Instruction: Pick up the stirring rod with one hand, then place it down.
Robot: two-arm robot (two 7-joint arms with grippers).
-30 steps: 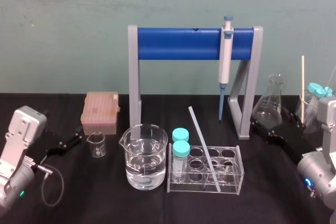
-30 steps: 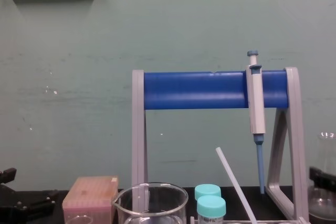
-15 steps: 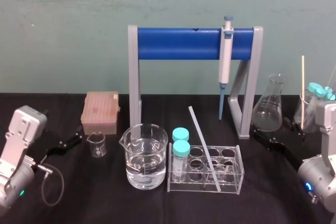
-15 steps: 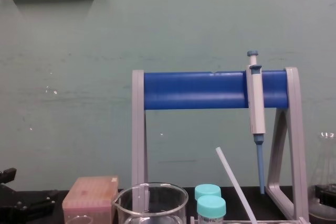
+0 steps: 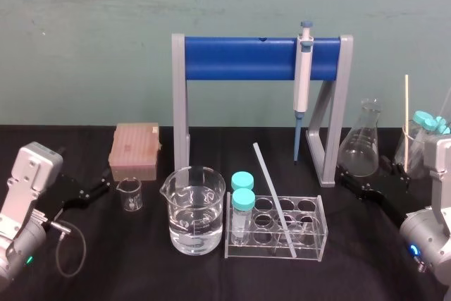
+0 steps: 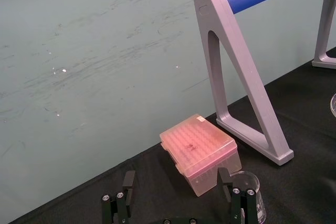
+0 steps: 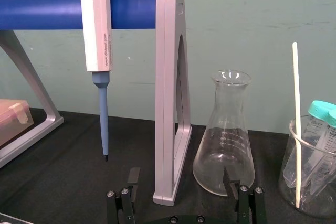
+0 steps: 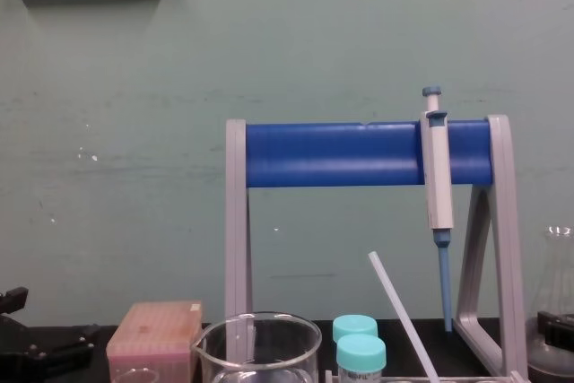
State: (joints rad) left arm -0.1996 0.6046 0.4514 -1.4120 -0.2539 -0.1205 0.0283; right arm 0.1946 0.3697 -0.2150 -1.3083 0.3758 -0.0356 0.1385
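I am holding my left arm (image 5: 25, 199) low at my left side, my left end effector (image 6: 177, 182) pointing forward with its fingers spread wide. I am keeping my right arm (image 5: 431, 227) low at my right side, my right end effector (image 7: 181, 177) reaching forward and inward, its fingers spread apart.

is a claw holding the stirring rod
No, the stirring rod leans in the clear rack, away from the left claw and right claw.
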